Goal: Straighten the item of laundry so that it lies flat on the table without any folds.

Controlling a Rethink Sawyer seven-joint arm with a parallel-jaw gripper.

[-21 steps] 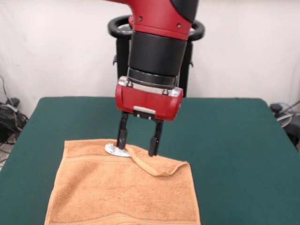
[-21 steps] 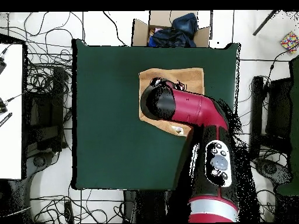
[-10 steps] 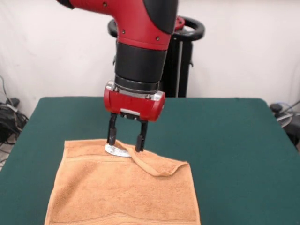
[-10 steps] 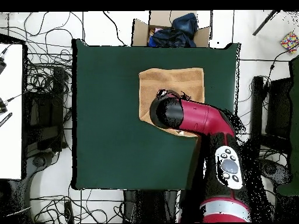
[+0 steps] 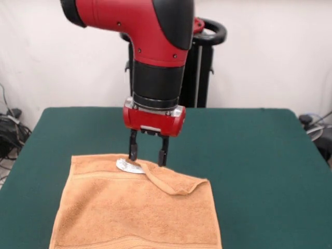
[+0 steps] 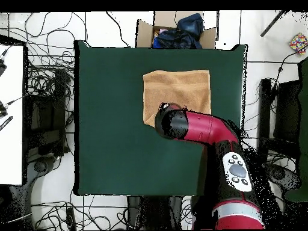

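Observation:
The item of laundry, an orange-tan towel (image 5: 129,212), lies on the green table (image 5: 249,155) at the front left. Its far right corner is folded over in a narrow flap (image 5: 174,185), and a small white label (image 5: 127,166) shows at the far edge. My gripper (image 5: 148,156) hangs open just above that far edge, one finger by the label and the other at the start of the flap, with nothing held. In the overhead view the towel (image 6: 176,90) is mostly uncovered. The arm's head (image 6: 173,121) covers its edge nearest the robot and hides the gripper.
A cardboard box (image 6: 174,29) with dark clothing sits just beyond the table (image 6: 114,120) edge near the towel. Cables lie on the floor at both sides. A white surface (image 6: 11,114) stands at the left.
The gripper drew back from over the towel to its far edge and stayed open. In the overhead view the arm's head uncovered more of the towel. The towel's shape is unchanged.

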